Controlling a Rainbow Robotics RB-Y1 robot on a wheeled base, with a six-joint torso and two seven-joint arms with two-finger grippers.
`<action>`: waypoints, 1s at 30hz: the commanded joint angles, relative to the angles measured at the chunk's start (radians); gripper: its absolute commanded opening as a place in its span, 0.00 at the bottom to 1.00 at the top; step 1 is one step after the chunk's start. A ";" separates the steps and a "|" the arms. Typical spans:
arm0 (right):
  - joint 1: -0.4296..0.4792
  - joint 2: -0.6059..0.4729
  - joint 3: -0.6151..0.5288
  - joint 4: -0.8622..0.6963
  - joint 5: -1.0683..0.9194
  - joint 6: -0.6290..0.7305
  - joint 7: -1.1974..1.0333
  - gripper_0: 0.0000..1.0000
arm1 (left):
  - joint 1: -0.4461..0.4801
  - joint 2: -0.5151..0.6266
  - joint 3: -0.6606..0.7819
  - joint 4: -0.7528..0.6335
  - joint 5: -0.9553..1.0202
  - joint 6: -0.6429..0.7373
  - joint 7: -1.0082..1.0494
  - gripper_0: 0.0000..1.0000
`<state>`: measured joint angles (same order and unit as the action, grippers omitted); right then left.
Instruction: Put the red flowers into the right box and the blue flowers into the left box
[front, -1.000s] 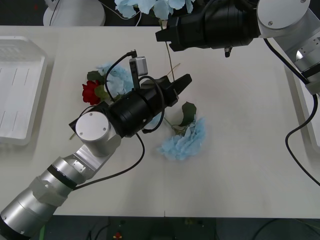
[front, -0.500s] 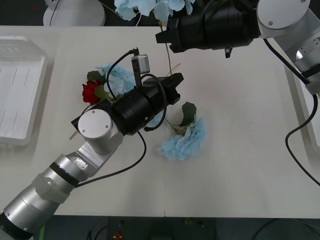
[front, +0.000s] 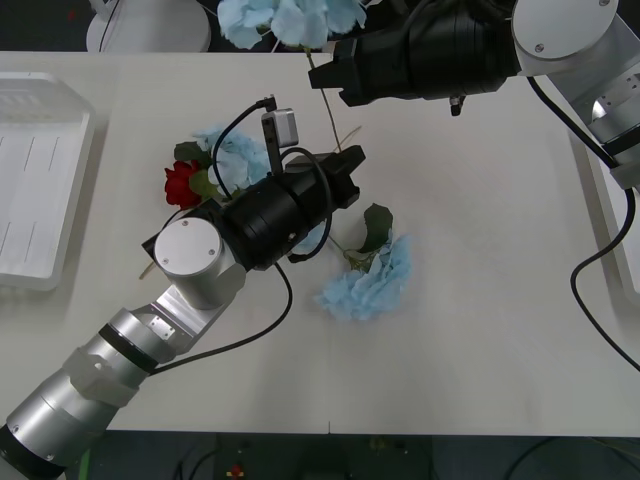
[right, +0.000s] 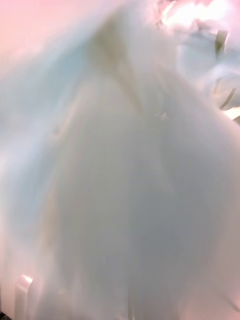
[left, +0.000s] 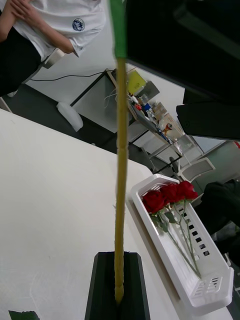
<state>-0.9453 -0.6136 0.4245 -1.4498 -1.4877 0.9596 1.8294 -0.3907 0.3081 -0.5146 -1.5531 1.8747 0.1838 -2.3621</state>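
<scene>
My left gripper (front: 350, 165) is pinched shut on a blue flower's stem (left: 119, 200), right above the table (front: 480, 300). My right gripper (front: 325, 75) also meets that stem higher up; I cannot tell its grip. Red flowers (left: 169, 192) lie in the right box (left: 210, 280).

Four red flowers (left: 170, 195) show, four blue flowers (front: 370, 280), two boxes (front: 40, 180).
</scene>
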 joint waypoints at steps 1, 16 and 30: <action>-0.056 0.020 0.007 -0.038 0.012 0.002 -0.038 0.77 | -0.039 0.045 0.005 -0.021 0.049 0.025 -0.059 0.00; -0.056 0.006 0.005 -0.040 0.007 0.002 -0.078 0.81 | 0.038 0.230 0.303 -0.019 0.076 0.396 -0.034 0.00; -0.056 -0.092 0.007 -0.130 0.133 0.111 -0.980 0.82 | 0.049 0.411 0.748 0.157 -0.411 0.724 0.279 0.00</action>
<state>-0.9463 -0.6524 0.4263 -1.5199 -1.3874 1.0230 1.0261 -0.3536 0.6495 0.1496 -1.4154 1.5530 0.8666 -2.1608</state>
